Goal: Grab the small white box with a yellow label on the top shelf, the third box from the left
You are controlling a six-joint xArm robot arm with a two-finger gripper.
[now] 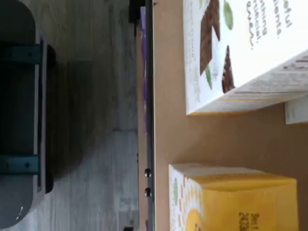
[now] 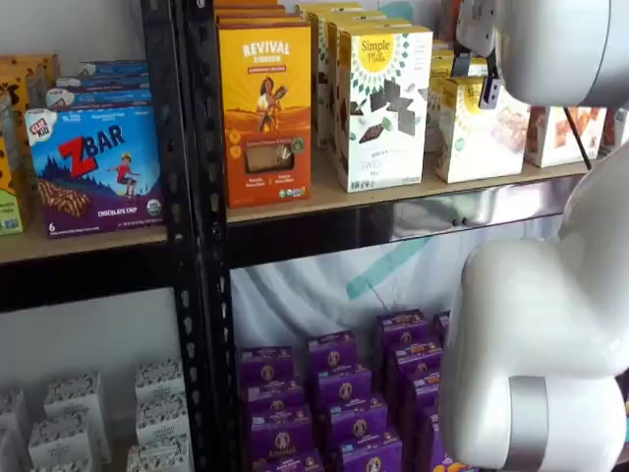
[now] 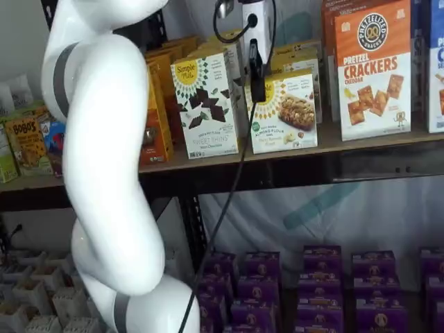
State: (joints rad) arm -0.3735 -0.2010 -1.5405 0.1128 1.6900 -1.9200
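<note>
The small white box (image 3: 288, 111), cream with a yellow sunburst and a cookie picture, stands upright on the top shelf (image 3: 361, 142) in both shelf views (image 2: 472, 133). The wrist view shows its yellow top (image 1: 231, 202) on the shelf board (image 1: 211, 139). My gripper (image 3: 257, 94) hangs in front of the box's left edge, out before the shelf rail. Only one black finger shows, side-on, under the white body. Nothing is held; the jaws stand wide apart.
A taller white box with chocolate squares (image 3: 205, 104) stands just left of the small one, with a gap between them. An orange crackers box (image 3: 372, 69) stands to the right. Purple boxes (image 3: 312, 284) fill the lower level. My white arm (image 3: 104, 173) stands before the rack.
</note>
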